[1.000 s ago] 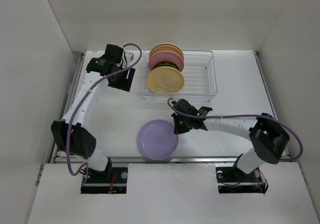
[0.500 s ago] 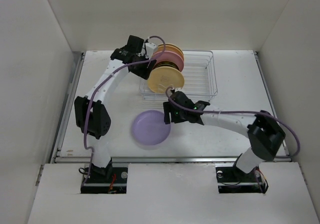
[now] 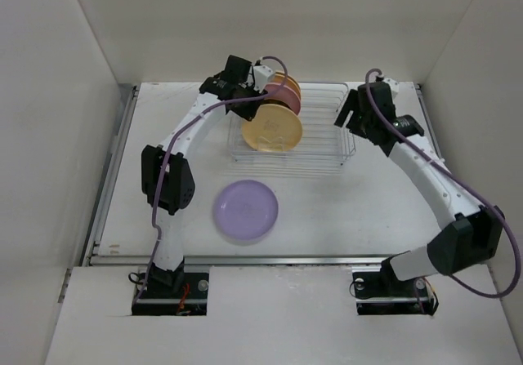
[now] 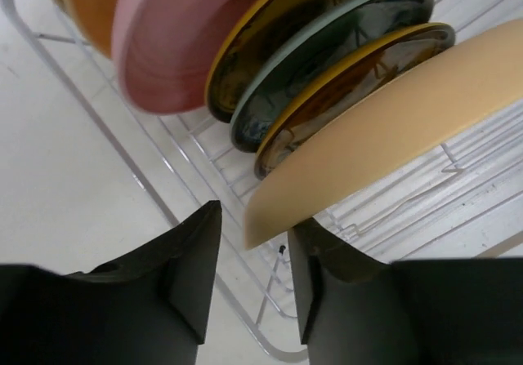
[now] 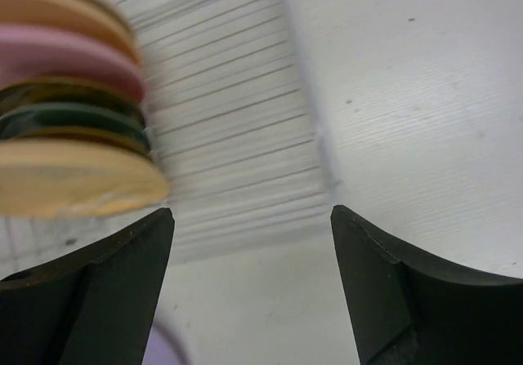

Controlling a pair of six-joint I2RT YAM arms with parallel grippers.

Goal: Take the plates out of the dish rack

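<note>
The wire dish rack [image 3: 328, 140] holds several plates on edge: a cream one [image 3: 272, 128] in front, dark patterned ones behind it, then pink [image 3: 283, 98] and yellow. A lavender plate [image 3: 245, 210] lies flat on the table. My left gripper [image 3: 260, 81] is at the rack's left end. In the left wrist view its jaws [image 4: 255, 222] stand apart around the cream plate's [image 4: 392, 128] lower rim, which sits by the right finger with a gap to the left one. My right gripper [image 3: 350, 118] hovers at the rack's right end, open and empty [image 5: 252, 210].
White walls close in the table on three sides. The rack's right half [image 5: 237, 136] holds no plates. The lavender plate lies between the two arm bases, near the table's front edge [image 3: 278, 259].
My right gripper opened, left the lavender plate on the table and swung up to the rack's right end. My left gripper moved onto the plates and its jaws narrowed.
</note>
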